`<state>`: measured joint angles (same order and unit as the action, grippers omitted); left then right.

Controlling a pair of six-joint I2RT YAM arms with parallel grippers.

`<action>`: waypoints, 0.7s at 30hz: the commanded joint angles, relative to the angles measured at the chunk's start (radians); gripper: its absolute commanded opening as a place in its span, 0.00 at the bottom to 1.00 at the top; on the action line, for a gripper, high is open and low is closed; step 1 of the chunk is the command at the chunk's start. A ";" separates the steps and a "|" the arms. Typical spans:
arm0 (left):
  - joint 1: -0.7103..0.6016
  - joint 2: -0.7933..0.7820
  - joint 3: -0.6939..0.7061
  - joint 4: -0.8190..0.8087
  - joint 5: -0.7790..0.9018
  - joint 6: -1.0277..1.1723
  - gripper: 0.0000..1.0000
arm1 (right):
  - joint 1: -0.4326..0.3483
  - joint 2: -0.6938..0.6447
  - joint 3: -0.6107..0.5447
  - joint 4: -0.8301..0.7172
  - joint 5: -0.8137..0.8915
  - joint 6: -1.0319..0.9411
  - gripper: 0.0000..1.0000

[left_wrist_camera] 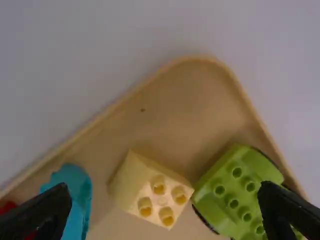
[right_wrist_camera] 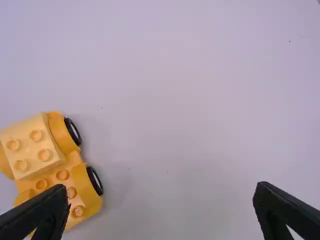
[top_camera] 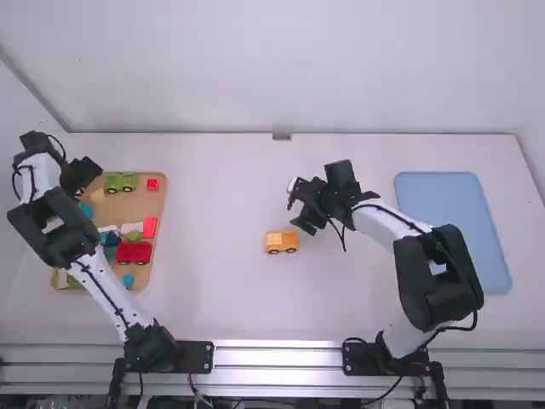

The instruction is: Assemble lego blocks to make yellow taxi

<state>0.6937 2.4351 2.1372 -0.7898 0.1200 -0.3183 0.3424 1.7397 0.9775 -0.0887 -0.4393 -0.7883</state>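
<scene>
– "Yellow is the small car (top_camera: 282, 242) on the tabletop (top_camera: 217, 221). Where is each claw in the high view?"

– "The right claw (top_camera: 298, 213) is near this car, and the left claw (top_camera: 87, 174) is at the brown tray (top_camera: 160, 203)."

– "And the left wrist view?"

– "There the left claw (left_wrist_camera: 165, 200) is open, above a pale yellow block (left_wrist_camera: 150, 190), which lies between a green car (left_wrist_camera: 235, 187) and a blue piece (left_wrist_camera: 76, 192)."

– "And the right wrist view?"

– "The right claw (right_wrist_camera: 161, 197) is also open. The yellow car carries a light yellow block (right_wrist_camera: 31, 145) at one end."
</scene>
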 commanded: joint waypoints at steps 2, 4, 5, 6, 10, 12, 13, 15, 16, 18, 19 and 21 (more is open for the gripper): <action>-0.013 0.019 -0.005 0.011 0.020 -0.007 0.99 | 0.005 -0.021 0.022 -0.001 -0.006 0.006 0.99; -0.013 0.019 -0.005 0.006 0.021 -0.006 0.99 | 0.005 -0.021 0.022 -0.001 -0.005 0.007 0.99; -0.013 0.019 -0.005 -0.006 0.019 -0.007 0.99 | 0.006 -0.021 0.022 -0.001 -0.005 0.006 0.99; -0.013 0.019 -0.005 -0.010 0.020 -0.008 0.99 | 0.006 -0.021 0.022 -0.001 -0.006 0.006 0.99; -0.013 0.019 -0.005 -0.035 0.073 -0.007 0.99 | 0.004 -0.021 0.022 0.000 -0.005 0.006 0.99; -0.013 0.019 -0.005 -0.083 0.130 -0.006 0.99 | 0.005 -0.021 0.022 0.000 -0.005 0.004 0.98; -0.013 0.019 -0.005 -0.099 0.134 -0.007 0.99 | 0.005 -0.021 0.022 0.001 -0.005 0.003 0.99; -0.013 0.019 -0.005 -0.098 0.126 -0.006 0.99 | 0.005 -0.021 0.022 0.003 -0.005 0.007 0.98; -0.013 0.019 -0.005 -0.080 0.111 -0.007 0.99 | 0.005 -0.021 0.022 0.003 -0.006 0.006 0.99; -0.013 0.019 -0.005 -0.056 0.080 -0.007 0.87 | 0.006 -0.021 0.022 0.003 -0.005 0.006 0.99; -0.013 0.019 -0.005 -0.050 0.066 -0.007 0.81 | 0.004 -0.021 0.022 0.003 -0.005 0.007 0.98; -0.013 0.019 -0.005 -0.048 0.027 -0.073 0.75 | 0.005 -0.021 0.022 0.002 -0.006 0.006 0.99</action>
<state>0.6842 2.4351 2.1372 -0.8322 0.1921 -0.3344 0.3424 1.7401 0.9775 -0.0856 -0.4389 -0.7845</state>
